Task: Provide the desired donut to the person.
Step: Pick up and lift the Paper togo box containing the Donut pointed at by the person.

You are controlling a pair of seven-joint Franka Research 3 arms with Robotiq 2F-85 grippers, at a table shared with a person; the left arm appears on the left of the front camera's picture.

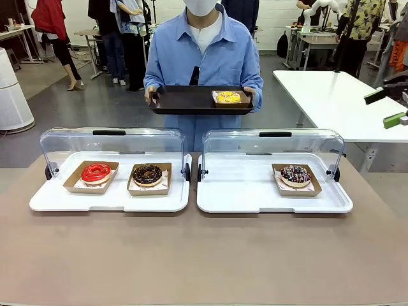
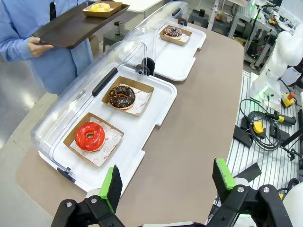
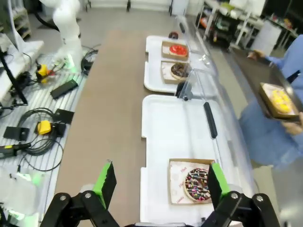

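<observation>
The left claw (image 2: 168, 176) and the right claw (image 3: 161, 176) are hanging wide and empty over the worktop (image 1: 204, 261). The person (image 1: 204, 57) is waiting across it, holding a dark tray (image 1: 182, 102) carrying a yellow donut (image 1: 228, 97). Nothing is signalling which is wanted — the red donut (image 1: 95, 172), the chocolate donut (image 1: 148, 174) or the sprinkled donut (image 1: 295, 174), each sitting in a cardboard boat (image 1: 73, 183) before a raised clear lid (image 1: 111, 141) — and no pick is looming. A claw pinching icing instead of cardboard would be crushing it; a careless reach would be clipping the lid.
</observation>
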